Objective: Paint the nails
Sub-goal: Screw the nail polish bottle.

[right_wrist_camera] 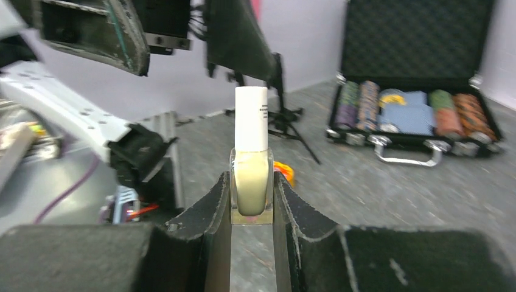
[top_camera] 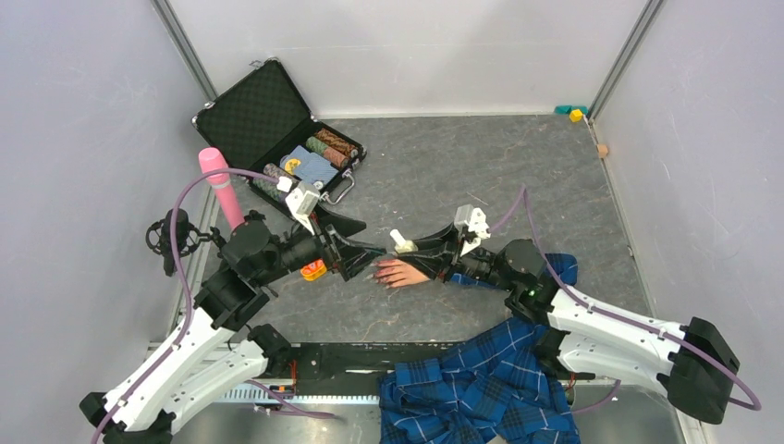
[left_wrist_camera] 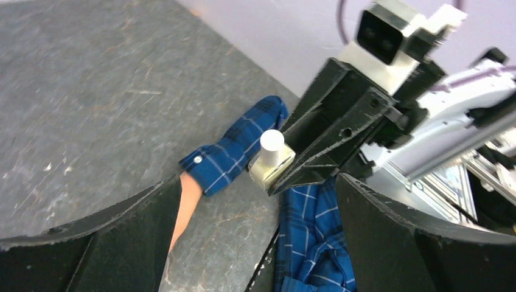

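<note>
Currently, the right gripper (top_camera: 413,252) is clamped on a small clear bottle (right_wrist_camera: 251,176). One finger presses each side of the glass body, and the bottle stands upright with its white cap (right_wrist_camera: 251,118) fitted. The left gripper (top_camera: 373,263) faces it from the opposite side with its jaws spread wide apart, holding nothing. Its fingertips are near the bottle but do not touch it.

The mannequin hand (top_camera: 401,273) lies flat on the grey table (top_camera: 444,176), directly below the two grippers. The nails (top_camera: 380,275) are at its left end, just beside the left gripper, and are too small to see in detail. The blue plaid sleeve (left_wrist_camera: 234,152) covers the wrist. An open case (top_camera: 263,120) of poker chips and a pink bottle (top_camera: 220,185) stand at the far left.
</note>
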You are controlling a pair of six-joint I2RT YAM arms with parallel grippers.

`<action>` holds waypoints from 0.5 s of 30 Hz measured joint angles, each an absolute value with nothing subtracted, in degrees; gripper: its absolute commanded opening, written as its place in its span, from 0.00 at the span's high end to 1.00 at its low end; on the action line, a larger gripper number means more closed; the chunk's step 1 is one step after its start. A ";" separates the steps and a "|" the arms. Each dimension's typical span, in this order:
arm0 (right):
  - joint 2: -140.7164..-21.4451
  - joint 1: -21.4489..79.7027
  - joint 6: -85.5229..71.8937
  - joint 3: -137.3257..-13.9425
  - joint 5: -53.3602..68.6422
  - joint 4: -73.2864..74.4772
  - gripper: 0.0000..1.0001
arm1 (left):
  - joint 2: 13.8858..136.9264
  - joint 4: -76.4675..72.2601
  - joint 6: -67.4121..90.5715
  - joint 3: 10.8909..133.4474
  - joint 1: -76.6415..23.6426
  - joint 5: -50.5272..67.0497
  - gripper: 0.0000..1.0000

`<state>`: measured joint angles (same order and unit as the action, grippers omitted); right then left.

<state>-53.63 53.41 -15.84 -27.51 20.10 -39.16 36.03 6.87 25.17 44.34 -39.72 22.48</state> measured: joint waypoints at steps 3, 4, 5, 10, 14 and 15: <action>-53.08 54.70 -12.12 -27.51 11.84 -34.35 1.00 | 38.28 8.56 27.16 44.36 -39.55 18.35 0.00; -53.19 55.35 -11.11 -27.51 9.08 -33.06 1.00 | 39.18 8.62 28.16 44.36 -39.53 17.61 0.00; -53.34 55.94 -10.39 -27.51 6.83 -32.08 1.00 | 40.42 8.47 29.56 44.34 -39.42 16.91 0.00; -56.95 61.91 -5.89 -27.79 -7.57 -28.10 1.00 | 46.70 4.71 37.10 41.87 -38.61 15.73 0.06; -61.10 65.41 -3.66 -29.36 -15.11 -25.50 1.00 | 50.13 1.98 41.71 39.00 -37.93 15.64 0.24; -61.80 65.89 -3.31 -29.78 -16.34 -25.15 1.00 | 50.70 1.39 42.68 38.44 -37.80 15.64 0.27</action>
<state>-61.80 65.89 -3.31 -29.78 -16.34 -25.15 50.70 1.39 42.68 38.44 -37.80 15.64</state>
